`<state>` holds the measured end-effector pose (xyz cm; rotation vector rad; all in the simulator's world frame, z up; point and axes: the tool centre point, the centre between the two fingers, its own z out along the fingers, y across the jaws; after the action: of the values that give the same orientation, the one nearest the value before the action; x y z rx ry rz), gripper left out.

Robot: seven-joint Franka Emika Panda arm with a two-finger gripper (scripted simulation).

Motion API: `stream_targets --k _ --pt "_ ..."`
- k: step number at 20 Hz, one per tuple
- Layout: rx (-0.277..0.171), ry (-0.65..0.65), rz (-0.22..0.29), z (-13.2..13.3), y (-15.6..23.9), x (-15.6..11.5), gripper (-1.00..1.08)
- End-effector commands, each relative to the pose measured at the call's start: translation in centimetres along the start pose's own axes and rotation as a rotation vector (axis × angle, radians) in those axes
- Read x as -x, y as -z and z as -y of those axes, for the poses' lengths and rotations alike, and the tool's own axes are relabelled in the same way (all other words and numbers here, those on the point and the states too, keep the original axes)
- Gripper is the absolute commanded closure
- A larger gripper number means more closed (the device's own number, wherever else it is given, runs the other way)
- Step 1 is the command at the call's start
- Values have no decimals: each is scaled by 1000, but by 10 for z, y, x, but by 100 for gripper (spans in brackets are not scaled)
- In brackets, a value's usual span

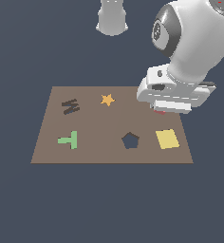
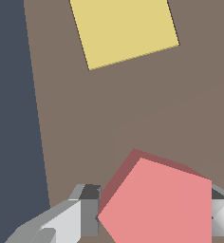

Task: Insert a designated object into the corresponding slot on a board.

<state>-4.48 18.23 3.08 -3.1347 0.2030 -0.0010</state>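
We see the jaws of the gripper [image 2: 154, 216] closed on the pink-red pentagon block [image 2: 161, 204] at the board's [image 1: 95, 152] two o'clock corner, a corner and a flat side held so it can go to the navy slot [image 1: 130, 140].

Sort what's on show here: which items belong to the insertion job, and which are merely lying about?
Job:
pink block, between the gripper fingers
pentagon slot
board

Lying about:
yellow square
orange star
green T
dark M mark
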Motion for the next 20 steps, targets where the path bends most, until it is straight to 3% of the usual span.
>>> stream_targets --k 1,11,20 --pt "0 -9 0 1 0 -1 108" --pt "0 -151 0 6 1 -15 108" --pt "-1 -419 0 9 2 -43 108"
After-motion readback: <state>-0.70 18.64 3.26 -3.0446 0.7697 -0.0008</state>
